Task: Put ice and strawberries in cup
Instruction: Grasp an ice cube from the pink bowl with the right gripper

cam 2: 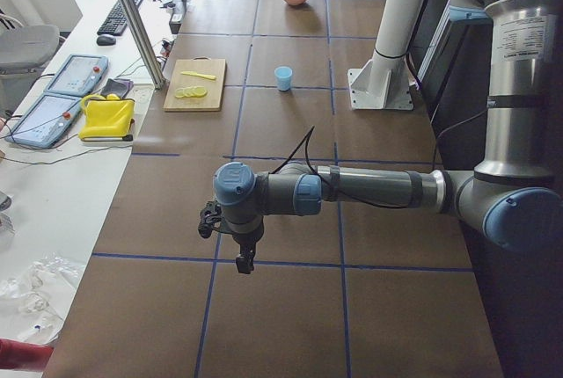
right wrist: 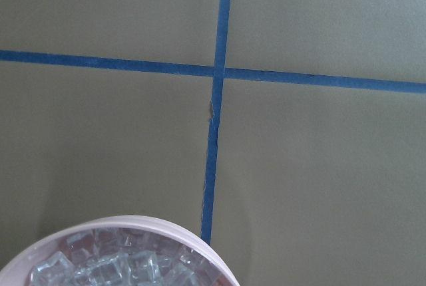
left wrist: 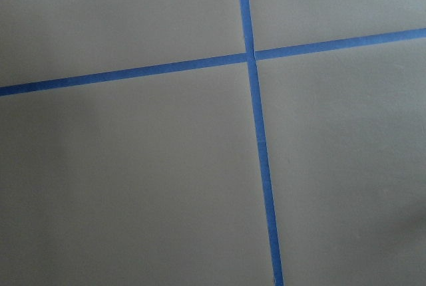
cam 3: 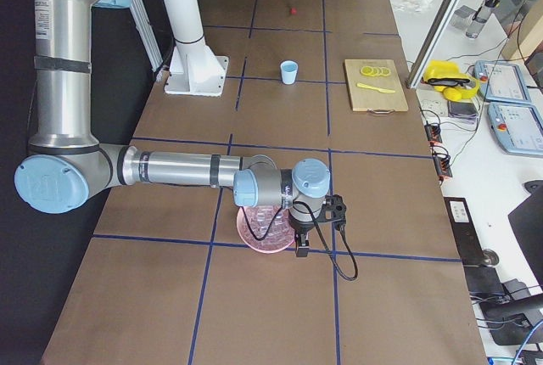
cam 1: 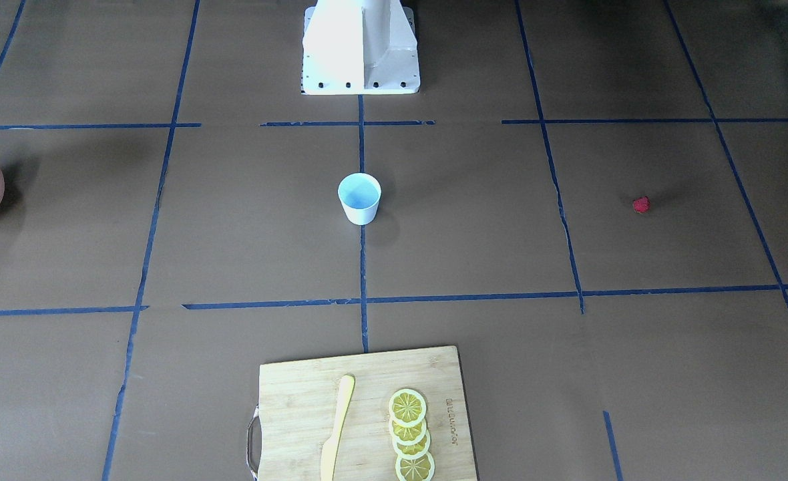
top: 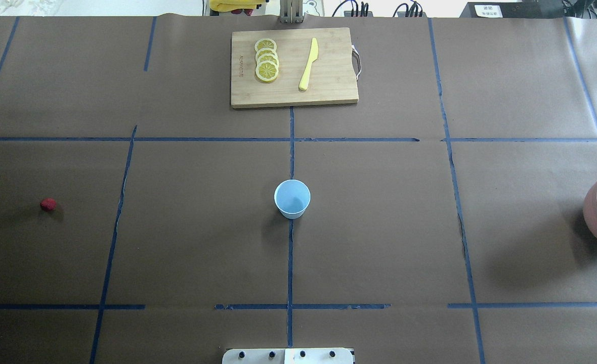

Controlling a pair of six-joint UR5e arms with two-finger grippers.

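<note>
Over the right end of the table (top: 531,242), the right end effector (cam 3: 300,246) hangs by the bowl (right wrist: 143,221) of ice (right wrist: 120,266), glassy cubes heaped together; grip, cannot tell. Nothing's loaded yet, so next it should dip in and pinch a cube. Mid-table the cup (top: 292,198) stands upright, empty. Beyond, near the left end, lies the strawberry (top: 48,204), small and red; the left end effector (cam 2: 244,259) is equally unreadable.

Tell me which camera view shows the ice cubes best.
The right wrist-mounted view: the ice cubes lie close at its lower edge, each cube distinct. Overhead and front-facing views cut the pinkish bowl at the frame edge; exterior left shows it tiny; in exterior right the right arm partly hides it. Left wrist view: none.
</note>
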